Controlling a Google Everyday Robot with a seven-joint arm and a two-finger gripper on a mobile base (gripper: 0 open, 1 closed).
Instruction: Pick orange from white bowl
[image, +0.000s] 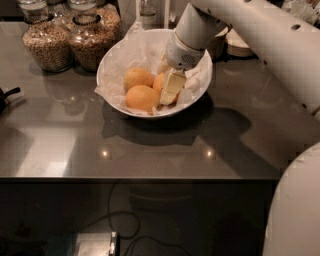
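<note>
The white bowl (102, 70), lined with crumpled white paper, stands at the back middle of the dark table. It holds three oranges: one at the back left (137, 77), one at the front (142, 98), and one on the right (158, 82) partly hidden. My gripper (168, 86) reaches down into the bowl from the upper right. Its cream tip lies against the right orange and covers most of it.
Two glass jars of grain (47, 42) (91, 40) stand behind the bowl on the left. Stacked cream dishes (239, 45) sit at the back right, behind my arm. A black object (6, 96) pokes in at the left edge. The table's front edge (140, 178) runs across the middle.
</note>
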